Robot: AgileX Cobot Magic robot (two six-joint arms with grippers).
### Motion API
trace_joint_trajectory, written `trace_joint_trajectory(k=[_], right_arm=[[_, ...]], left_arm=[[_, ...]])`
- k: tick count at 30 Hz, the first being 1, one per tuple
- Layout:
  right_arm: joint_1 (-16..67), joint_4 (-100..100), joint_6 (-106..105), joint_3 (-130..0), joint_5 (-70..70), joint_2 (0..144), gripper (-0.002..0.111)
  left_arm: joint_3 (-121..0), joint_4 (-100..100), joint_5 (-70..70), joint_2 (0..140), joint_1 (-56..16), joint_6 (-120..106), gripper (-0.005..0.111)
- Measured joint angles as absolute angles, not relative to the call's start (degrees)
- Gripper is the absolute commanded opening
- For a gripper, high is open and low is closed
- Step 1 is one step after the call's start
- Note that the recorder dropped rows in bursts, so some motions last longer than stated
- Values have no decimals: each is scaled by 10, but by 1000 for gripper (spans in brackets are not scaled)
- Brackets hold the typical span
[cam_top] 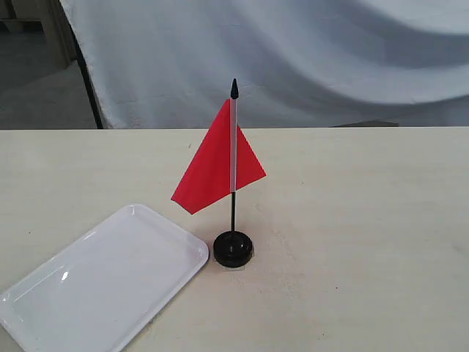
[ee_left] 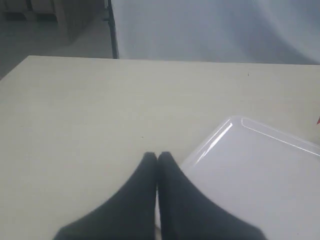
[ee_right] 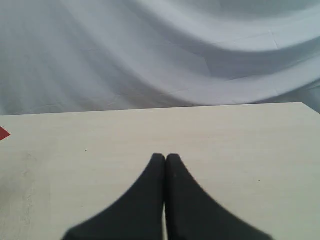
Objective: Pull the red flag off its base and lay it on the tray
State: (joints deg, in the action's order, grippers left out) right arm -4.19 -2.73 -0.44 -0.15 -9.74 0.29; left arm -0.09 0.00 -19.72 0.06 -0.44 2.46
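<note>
The red flag [cam_top: 212,165] stands upright on its thin black pole, plugged into the round black base [cam_top: 233,248] near the middle of the table. Just left of the base lies the white tray [cam_top: 44,312], bare inside; its corner [ee_left: 235,122] also shows in the left wrist view. A sliver of red cloth [ee_right: 3,133] peeks in at the edge of the right wrist view. My left gripper [ee_left: 157,156] is shut with nothing in it, hovering beside the tray's corner. My right gripper [ee_right: 165,157] is shut too, over bare table. Neither gripper appears in the exterior view.
A pale cloth backdrop [cam_top: 308,59] hangs behind the table's far edge. A dark stand leg [cam_top: 88,81] and wooden furniture show at the back left. The table's right corner [ee_right: 303,104] is visible in the right wrist view.
</note>
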Motion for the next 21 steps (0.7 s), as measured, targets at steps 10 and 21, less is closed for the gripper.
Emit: trace_joint_trajectory(k=[10, 21], right_arm=[[-42, -27, -4, -1, -97, 3, -1], [-42, -27, -4, -1, -57, 3, -1]], left_arm=[[-1, 0, -197, 1, -4, 25, 0], [-1, 0, -197, 1, -4, 25, 0]])
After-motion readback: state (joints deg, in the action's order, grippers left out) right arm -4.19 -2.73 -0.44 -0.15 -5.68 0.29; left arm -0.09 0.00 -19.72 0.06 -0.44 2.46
